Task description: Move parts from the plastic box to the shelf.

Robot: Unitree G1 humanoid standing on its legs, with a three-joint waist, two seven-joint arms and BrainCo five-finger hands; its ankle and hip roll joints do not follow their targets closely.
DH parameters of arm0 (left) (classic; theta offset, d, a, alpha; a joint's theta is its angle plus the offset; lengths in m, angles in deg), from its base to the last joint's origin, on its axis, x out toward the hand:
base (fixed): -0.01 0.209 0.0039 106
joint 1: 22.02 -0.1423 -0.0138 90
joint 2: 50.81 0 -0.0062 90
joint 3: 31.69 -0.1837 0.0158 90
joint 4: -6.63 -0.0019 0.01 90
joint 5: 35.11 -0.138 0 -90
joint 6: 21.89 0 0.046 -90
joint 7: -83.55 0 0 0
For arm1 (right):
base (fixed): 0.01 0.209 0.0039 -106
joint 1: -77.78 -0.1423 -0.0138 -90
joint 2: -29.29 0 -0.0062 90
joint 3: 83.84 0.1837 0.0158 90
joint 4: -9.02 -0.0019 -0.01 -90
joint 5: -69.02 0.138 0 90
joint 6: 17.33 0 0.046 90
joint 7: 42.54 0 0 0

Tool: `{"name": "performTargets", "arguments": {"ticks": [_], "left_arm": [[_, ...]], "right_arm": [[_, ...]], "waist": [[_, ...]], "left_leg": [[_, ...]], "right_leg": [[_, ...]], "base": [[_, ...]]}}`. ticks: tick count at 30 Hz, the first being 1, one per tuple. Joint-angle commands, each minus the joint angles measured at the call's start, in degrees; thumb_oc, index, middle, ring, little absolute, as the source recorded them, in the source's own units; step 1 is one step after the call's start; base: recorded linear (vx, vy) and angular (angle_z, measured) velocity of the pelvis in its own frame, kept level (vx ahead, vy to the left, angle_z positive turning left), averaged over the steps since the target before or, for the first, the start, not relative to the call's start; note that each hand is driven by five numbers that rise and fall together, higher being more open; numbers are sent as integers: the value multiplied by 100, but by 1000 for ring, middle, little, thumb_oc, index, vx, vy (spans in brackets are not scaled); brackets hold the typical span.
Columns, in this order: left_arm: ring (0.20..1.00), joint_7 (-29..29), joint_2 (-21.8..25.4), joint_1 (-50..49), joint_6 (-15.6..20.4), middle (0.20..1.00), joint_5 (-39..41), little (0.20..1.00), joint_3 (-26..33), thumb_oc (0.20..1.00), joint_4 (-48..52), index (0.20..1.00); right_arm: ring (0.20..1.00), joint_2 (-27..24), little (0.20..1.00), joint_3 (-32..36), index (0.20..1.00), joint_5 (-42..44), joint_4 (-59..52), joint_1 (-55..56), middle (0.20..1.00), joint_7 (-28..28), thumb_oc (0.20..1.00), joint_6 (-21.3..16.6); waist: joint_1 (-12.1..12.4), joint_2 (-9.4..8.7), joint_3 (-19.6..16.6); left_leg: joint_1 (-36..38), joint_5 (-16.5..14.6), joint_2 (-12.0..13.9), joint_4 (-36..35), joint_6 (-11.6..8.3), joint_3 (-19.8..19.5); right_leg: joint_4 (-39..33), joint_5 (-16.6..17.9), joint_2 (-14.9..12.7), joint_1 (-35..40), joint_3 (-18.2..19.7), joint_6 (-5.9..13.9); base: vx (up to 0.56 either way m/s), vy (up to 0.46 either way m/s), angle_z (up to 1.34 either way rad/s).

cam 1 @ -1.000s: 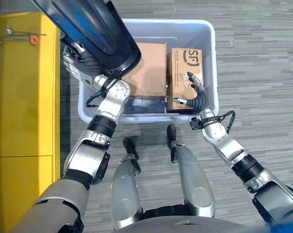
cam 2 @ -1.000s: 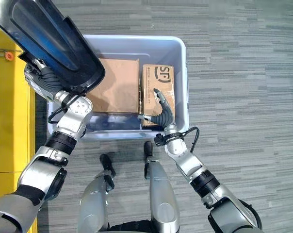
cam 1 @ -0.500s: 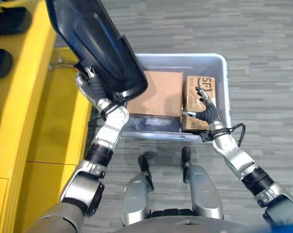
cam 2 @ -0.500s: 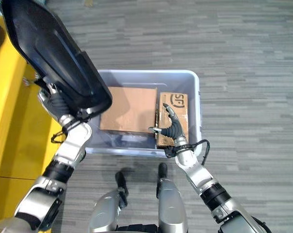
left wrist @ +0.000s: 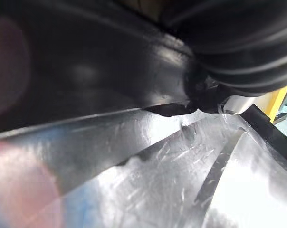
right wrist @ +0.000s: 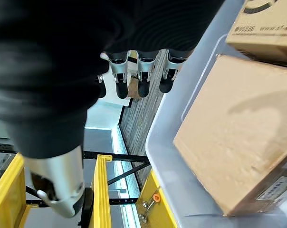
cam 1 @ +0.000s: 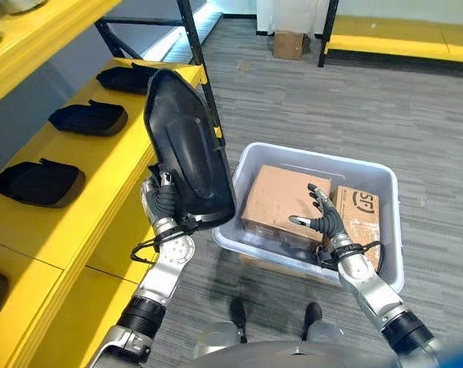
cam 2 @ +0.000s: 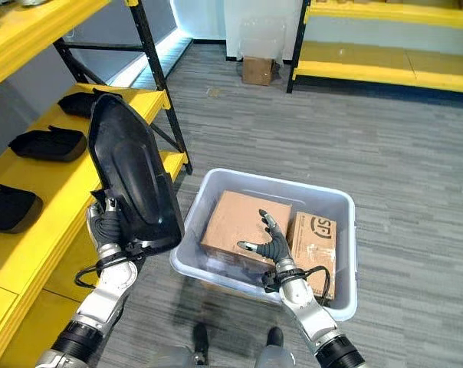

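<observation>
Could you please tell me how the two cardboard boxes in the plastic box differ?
The larger cardboard box has a plain top; the smaller cardboard box bears a printed black logo. The larger lies nearer the shelf, the smaller against the right wall. Both are brown and closed, inside the plastic box.

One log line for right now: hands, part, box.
left hand: gripping black part, raised beside shelf | right hand: open above box | cartons in box

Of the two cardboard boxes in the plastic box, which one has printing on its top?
The smaller cardboard box, on the robot's right side of the plastic box, has dark print on top. The larger cardboard box beside it is plain brown.
</observation>
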Motion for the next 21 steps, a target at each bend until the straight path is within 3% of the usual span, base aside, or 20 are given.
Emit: {"name": "performTargets", "arguments": {"ticks": [1, 2, 3, 5, 8, 13, 15, 16, 18, 19, 20, 21], "left_arm": [[200, -24, 157, 481, 378, 200, -315, 200, 23, 200, 332, 200], [200, -257, 243, 293, 460, 200, -445, 200, 81, 200, 419, 200], [200, -341, 259, 244, 508, 200, -453, 200, 84, 200, 421, 200], [200, -460, 255, 151, 543, 200, -418, 200, 39, 200, 444, 200], [200, -456, 176, -26, 695, 200, -594, 200, -46, 200, 458, 200], [200, -464, 105, -351, 942, 200, -588, 200, 65, 200, 538, 200], [200, -537, 123, -426, 1002, 200, -582, 200, 93, 200, 587, 200], [200, -587, 122, -433, 989, 200, -577, 200, 87, 200, 602, 200], [200, -714, 96, -362, 980, 200, -580, 200, 11, 200, 570, 200], [200, -714, 95, -360, 980, 200, -580, 200, 11, 200, 568, 200], [200, -692, 108, -281, 967, 200, -627, 200, -95, 200, 559, 200], [200, -666, 111, -273, 960, 200, -639, 200, -114, 200, 562, 200]], "right_arm": [[1000, -33, 1000, 34, 1000, -43, -378, -114, 1000, 33, 1000, -299], [1000, 44, 1000, 98, 1000, -16, -378, -49, 1000, 45, 1000, -379], [1000, 42, 1000, 129, 1000, -8, -408, -9, 1000, 17, 1000, -389], [1000, 6, 1000, 197, 1000, 30, -441, 65, 1000, -9, 1000, -387], [1000, -75, 1000, 241, 1000, 79, -367, 93, 1000, -67, 1000, -476], [1000, -176, 1000, 249, 1000, 65, -233, -32, 1000, -131, 1000, -700], [1000, -185, 1000, 229, 1000, -34, -226, -71, 1000, -205, 1000, -772], [1000, -202, 1000, 219, 1000, -51, -242, -64, 1000, -249, 1000, -778], [1000, -246, 1000, 211, 1000, -107, -293, -54, 1000, -437, 1000, -771], [1000, -247, 1000, 211, 1000, -107, -293, -55, 1000, -437, 1000, -771], [1000, -281, 1000, 203, 1000, -137, -311, -44, 1000, -526, 1000, -808], [1000, -291, 1000, 210, 1000, -155, -311, -39, 1000, -532, 1000, -823]], "waist": [[33, -38, -14], [40, -38, -25], [-1, -58, -36], [-83, -86, -88], [-151, -147, -155], [88, -200, -114], [145, -173, -94], [144, -160, -84], [40, -126, -60], [37, -125, -59], [-65, -108, -57], [-90, -106, -49]], "left_leg": [[-293, -2, 79, 268, -39, 130], [-197, -68, -83, 137, 144, 35], [-178, -60, -135, 89, 169, -99], [-196, -33, -227, 52, 151, -433], [-339, 88, -416, 91, 95, -887], [-946, 168, -631, 545, -3, -1395], [-1066, 162, -698, 621, 1, -1402], [-1103, 158, -699, 651, -16, -1330], [-1125, 141, -567, 708, -99, -791], [-1127, 139, -567, 713, -100, -793], [-1146, 167, -347, 803, -203, -411], [-1146, 144, -290, 864, -229, -369]], "right_leg": [[222, 20, -364, 356, -493, 298], [662, -232, -33, 282, -321, 224], [766, -375, 188, 226, -134, 131], [694, -562, 711, 212, 267, -104], [457, -556, 1294, 249, 853, -354], [114, -428, 1329, 338, 984, -466], [17, -395, 1290, 345, 959, -458], [-35, -379, 1267, 366, 912, -454], [-186, -319, 1164, 410, 669, -411], [-191, -316, 1165, 413, 666, -412], [-259, -272, 1045, 420, 510, -385], [-276, -271, 1016, 443, 472, -383]], "base": [[-24, 86, -4], [-23, 80, -3], [-25, 66, 11], [15, -42, 57], [12, -55, 75], [-77, -149, 53], [-112, -114, 29], [-105, -70, 30], [-103, -27, 36], [-111, 24, 55], [-79, 30, 68], [-95, 43, 63]]}}
